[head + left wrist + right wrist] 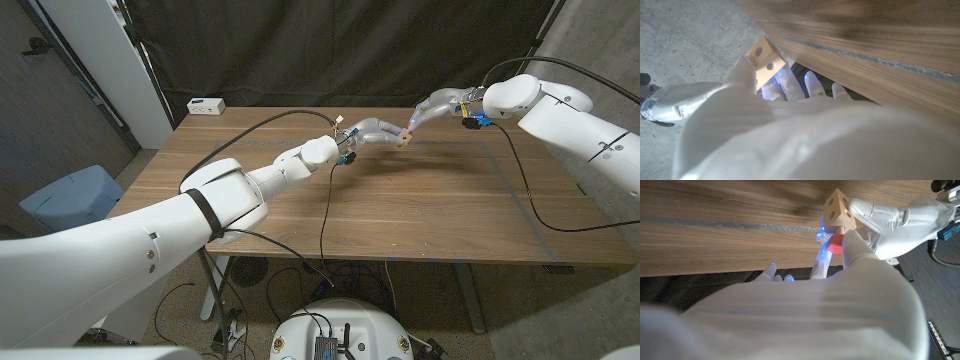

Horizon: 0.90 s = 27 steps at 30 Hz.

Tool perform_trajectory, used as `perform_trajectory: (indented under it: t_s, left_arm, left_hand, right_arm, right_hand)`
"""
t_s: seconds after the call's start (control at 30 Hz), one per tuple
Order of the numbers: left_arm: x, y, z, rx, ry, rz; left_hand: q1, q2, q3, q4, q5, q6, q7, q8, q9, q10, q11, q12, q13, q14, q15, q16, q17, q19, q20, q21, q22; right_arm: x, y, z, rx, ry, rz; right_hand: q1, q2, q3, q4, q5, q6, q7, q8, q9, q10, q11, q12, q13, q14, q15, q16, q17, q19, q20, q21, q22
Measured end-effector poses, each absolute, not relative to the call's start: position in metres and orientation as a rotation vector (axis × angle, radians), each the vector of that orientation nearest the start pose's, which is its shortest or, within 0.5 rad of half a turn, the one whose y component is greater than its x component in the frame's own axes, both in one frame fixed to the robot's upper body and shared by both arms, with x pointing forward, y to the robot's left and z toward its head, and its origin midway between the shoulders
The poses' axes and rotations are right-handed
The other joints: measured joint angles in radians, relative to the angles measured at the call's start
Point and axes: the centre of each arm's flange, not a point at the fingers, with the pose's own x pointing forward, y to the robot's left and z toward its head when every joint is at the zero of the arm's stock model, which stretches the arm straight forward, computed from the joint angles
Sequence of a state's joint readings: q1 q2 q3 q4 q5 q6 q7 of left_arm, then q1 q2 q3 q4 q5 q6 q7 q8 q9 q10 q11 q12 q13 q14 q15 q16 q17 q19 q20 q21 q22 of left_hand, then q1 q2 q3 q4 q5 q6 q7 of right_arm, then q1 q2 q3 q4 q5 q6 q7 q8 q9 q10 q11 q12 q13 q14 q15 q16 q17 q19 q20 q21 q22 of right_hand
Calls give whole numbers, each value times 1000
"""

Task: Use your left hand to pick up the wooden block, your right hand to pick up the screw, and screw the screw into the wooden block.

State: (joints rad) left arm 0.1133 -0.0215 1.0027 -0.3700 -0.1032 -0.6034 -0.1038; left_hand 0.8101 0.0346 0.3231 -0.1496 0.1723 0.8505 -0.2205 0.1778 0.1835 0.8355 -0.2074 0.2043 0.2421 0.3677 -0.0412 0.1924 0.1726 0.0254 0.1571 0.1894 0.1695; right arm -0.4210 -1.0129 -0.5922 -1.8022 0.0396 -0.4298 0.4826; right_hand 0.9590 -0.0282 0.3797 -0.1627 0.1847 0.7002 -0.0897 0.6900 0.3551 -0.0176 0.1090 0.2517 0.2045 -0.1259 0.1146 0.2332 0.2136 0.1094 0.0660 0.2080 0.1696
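Pale wooden block (pixel 839 211) with round holes, tilted, held above the bench, red-headed screw (pixel 836 242) entering one face

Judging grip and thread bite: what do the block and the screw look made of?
Wooden block: pale unfinished wood, matte, with drilled holes. Screw: red head, likely plastic; its shank near the block looks wooden, though glare from the right hand leaves that open.

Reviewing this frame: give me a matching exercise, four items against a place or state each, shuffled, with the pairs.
Items:
1. wooden block
2. screw
3. left hand
4. white box

Descriptions:
A. rests at the table's far left corner
B. red-headed, with the right hand closing on it
C. light wood with round holes, held above the table
D. grips the block

Pairs: 1-C, 2-B, 3-D, 4-A
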Motion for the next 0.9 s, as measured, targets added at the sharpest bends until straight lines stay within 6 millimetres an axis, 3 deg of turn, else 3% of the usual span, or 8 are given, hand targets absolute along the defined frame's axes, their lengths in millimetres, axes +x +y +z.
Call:
perform_trajectory:
  t_s: [0.47,0.9]
  left_arm:
    - [692,-13,67,817,-747,-626]
    - [694,-13,66,819,-732,-628]
  left_hand:
    - [0,0,0,0,0,0,0,0,0,0,0,0,0,0,0,0,0,4,4,0,0]
    - [7,6,3,-3,0,-2,-2,0,1,0,0,0,-4,0,0,0,0,9,-2,0,0]
  right_arm:
    - [583,-295,155,-1199,-268,243]
    - [585,-289,152,-1235,-258,225]
  right_hand:
    - [-26,-25,-16,13,-4,65,-16,56,26,56,-16,4,0,29,-5,4,0,34,2,0,0]
    - [-82,-33,-38,32,-6,106,-7,99,54,107,-25,8,0,67,-18,11,0,61,-1,0,0]
